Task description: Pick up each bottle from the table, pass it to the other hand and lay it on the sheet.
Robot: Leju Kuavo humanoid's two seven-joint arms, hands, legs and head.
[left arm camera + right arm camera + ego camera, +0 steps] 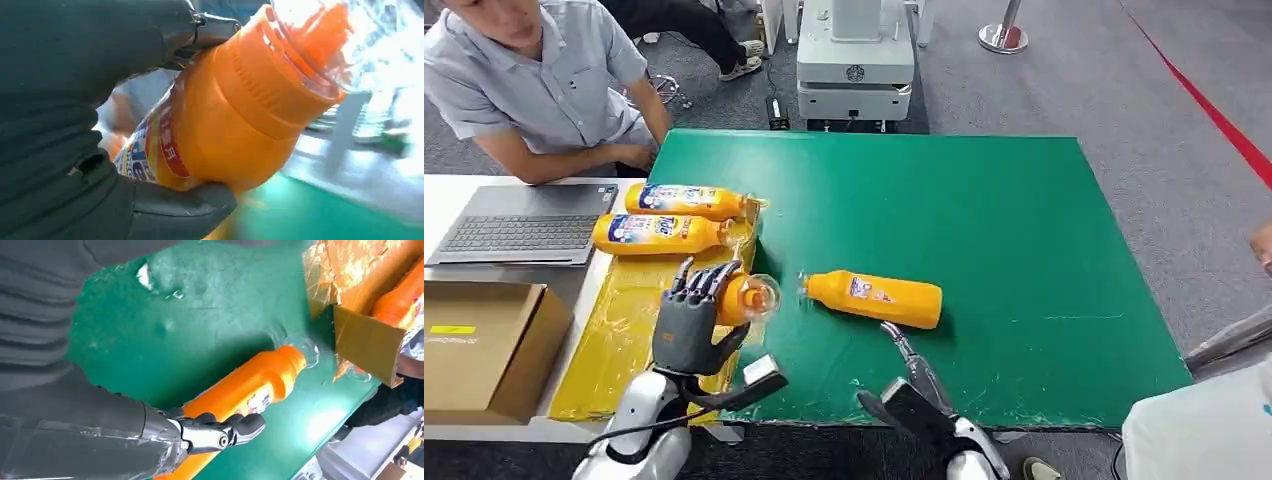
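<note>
Left hand (pixel 692 318) gripping orange bottle (pixel 746 297) over the sheet's (pixel 629 330) edge, right hand (pixel 914 375) open — near second bottle (pixel 874 298)

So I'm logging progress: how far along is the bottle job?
Two bottles already lie on the yellow sheet. The left hand holds a third bottle at the sheet's edge. One last bottle lies on the green table by the right hand.

Orange bottle (pixel 235 110) with clear cap, between dark fingers (pixel 180 207) of the left hand (pixel 65 125).
</note>
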